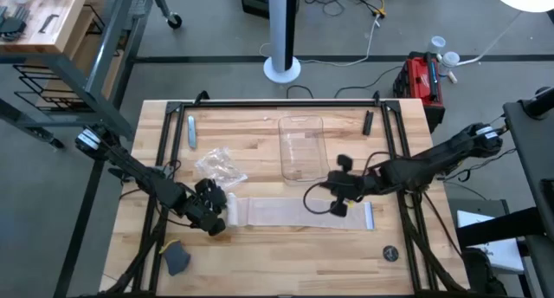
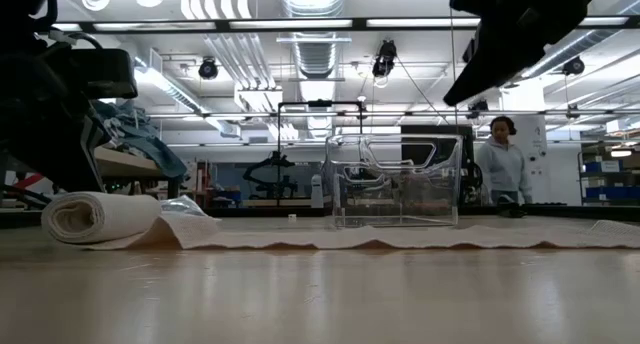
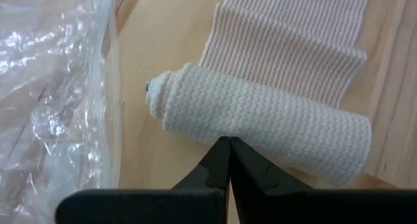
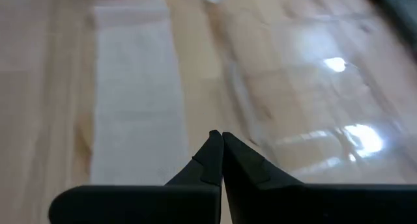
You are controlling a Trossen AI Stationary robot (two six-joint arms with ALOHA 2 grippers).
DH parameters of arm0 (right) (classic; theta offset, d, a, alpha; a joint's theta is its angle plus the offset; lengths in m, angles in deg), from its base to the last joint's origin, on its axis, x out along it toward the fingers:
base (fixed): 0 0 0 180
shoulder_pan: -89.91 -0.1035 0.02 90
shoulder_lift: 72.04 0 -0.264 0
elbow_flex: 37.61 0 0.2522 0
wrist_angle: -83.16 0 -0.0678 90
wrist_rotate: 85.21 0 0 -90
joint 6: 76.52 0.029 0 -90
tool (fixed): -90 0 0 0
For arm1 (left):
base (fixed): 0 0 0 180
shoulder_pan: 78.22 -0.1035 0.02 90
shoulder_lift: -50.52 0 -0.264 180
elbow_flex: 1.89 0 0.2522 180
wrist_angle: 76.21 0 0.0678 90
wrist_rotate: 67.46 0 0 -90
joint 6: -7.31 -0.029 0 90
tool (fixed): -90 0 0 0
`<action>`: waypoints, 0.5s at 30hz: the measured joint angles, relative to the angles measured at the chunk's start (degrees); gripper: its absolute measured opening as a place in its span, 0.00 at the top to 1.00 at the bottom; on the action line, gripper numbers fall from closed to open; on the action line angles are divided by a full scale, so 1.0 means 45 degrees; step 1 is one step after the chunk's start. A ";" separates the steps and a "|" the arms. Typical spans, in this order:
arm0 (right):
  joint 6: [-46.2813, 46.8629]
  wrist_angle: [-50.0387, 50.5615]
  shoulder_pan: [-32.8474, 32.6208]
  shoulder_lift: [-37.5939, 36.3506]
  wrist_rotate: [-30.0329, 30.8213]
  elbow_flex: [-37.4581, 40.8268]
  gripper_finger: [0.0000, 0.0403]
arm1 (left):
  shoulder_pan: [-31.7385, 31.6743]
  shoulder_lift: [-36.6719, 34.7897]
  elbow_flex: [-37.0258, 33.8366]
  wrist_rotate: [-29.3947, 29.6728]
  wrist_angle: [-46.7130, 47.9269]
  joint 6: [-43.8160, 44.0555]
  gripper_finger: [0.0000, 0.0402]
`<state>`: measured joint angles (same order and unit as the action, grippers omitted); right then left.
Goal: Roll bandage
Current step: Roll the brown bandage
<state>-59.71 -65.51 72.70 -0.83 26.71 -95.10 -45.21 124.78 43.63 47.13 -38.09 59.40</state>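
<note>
The bandage lies across the table's middle. Its left end is wound into a small whitish roll [image 1: 232, 210] [image 3: 260, 123] [image 2: 90, 216], and the flat strip [image 1: 303, 213] [image 4: 137, 94] runs from the roll toward the table's right. My left gripper [image 1: 215, 217] [image 3: 228, 140] is shut, its tips at the roll's left side. My right gripper [image 1: 339, 201] [image 4: 218, 136] is shut and hangs above the strip's right half; the low view shows it well clear of the table. My left gripper meets the roll's curved side [image 3: 229, 131] with its shut fingertips, about halfway along the roll's length. The fingers come from the table's left, slanting down, and lie across the roll's axis. The roll rests on the table with the unrolled strip leading away from its far side.
A crinkled clear plastic wrapper [image 1: 218, 166] [image 3: 52, 100] lies just beyond the roll. A clear tray [image 1: 301, 146] [image 2: 395, 181] stands behind the strip. A small dark grey object [image 1: 177, 259] and a round disc [image 1: 391, 253] lie near the front edge. A person [image 2: 503, 164] stands in the room behind.
</note>
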 joint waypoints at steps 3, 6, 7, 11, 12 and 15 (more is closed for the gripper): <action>-0.0482 -0.1137 -0.0005 0.1187 -0.0304 -0.0001 1.00 | -0.0015 0.0000 0.0007 0.0094 0.0001 -0.0052 1.00; -0.0545 -0.1632 -0.0003 0.2400 -0.0307 0.0005 1.00 | -0.0019 0.0000 -0.0032 0.0116 -0.0133 -0.0076 1.00; -0.0545 -0.1857 0.0002 0.2781 -0.0311 0.0008 1.00 | -0.0027 0.0000 -0.0057 0.0121 -0.0181 -0.0076 1.00; -0.1029 -0.3577 0.0073 0.4067 -0.0322 -0.0114 1.00 | -0.0024 0.0000 -0.0080 0.0279 -0.0321 -0.0081 1.00; -0.1034 -0.3383 0.0086 0.4253 -0.0327 -0.0367 1.00 | -0.0024 0.0000 -0.0080 0.0346 -0.0322 -0.0083 1.00; -0.1073 -0.3113 0.0172 0.4629 -0.0297 -0.1073 1.00 | -0.0024 0.0000 -0.0080 0.0457 -0.0422 -0.0081 1.00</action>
<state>-64.53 -79.52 73.48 20.00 25.37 -99.93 -45.32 124.78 43.27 49.19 -39.98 59.03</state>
